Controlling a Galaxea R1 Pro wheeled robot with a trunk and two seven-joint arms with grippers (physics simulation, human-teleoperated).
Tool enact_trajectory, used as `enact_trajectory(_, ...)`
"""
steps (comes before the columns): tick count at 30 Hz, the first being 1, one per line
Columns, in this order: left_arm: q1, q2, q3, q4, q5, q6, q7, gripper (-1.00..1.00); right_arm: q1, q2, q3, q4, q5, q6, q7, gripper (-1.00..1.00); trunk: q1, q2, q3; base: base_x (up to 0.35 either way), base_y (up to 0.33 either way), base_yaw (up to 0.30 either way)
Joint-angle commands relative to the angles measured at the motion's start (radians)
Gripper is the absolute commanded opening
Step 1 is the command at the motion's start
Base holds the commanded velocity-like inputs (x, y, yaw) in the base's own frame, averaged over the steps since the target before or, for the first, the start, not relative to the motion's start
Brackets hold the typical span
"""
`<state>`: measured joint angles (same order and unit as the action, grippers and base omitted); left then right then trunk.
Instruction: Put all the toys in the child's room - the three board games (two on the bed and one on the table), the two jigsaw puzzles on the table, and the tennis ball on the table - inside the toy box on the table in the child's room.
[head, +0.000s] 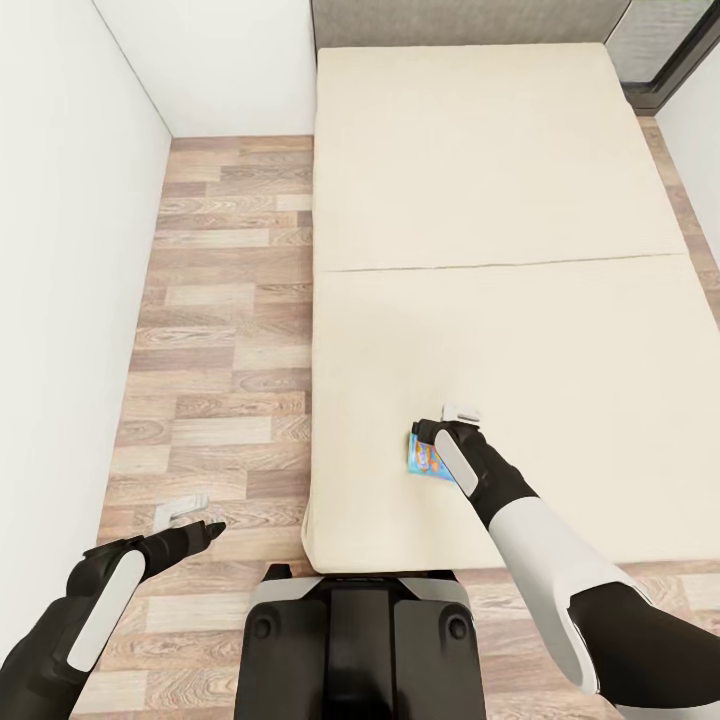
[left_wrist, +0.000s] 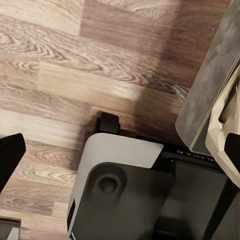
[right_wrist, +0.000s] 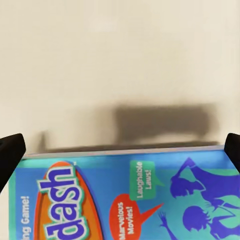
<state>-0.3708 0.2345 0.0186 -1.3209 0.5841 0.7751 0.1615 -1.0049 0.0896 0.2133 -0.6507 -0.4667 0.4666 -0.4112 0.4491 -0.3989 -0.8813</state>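
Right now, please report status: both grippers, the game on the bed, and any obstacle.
Right gripper open, over the small blue board game on the bed. Left gripper open, empty, over the floor. No obstacle near the game.

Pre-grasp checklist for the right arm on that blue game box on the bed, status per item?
1. Target in view: small blue board game flat on the bed, near its front edge: ok.
2. Right gripper above the box: ok.
3. Jaws spread, fingertips at both sides of the right wrist view: ok.
4. Contact with box: cannot tell.
5. Left gripper over the floor, away from the bed: ok.
6. Left gripper carrying nothing: ok.
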Motion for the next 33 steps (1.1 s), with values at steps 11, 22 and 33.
enact_trajectory(11,0.000,0.000,0.000,-0.001,0.010,0.004,0.009,1.00,0.000,-0.002,0.005,0.036,-0.032,-0.003,-0.008,1.00,0.001,-0.001,-0.001,-0.172,0.000,0.000)
enact_trajectory(22,0.000,0.000,-0.002,-0.001,0.010,0.004,0.009,1.00,0.000,-0.002,0.006,0.036,-0.032,-0.006,-0.008,1.00,0.001,-0.001,-0.001,-0.107,0.000,0.000)
enact_trajectory(33,0.000,-0.001,-0.002,-0.001,0.010,0.004,0.009,1.00,0.000,-0.002,0.006,0.036,-0.032,-0.006,-0.008,1.00,0.001,-0.001,-0.001,-0.175,0.000,0.000)
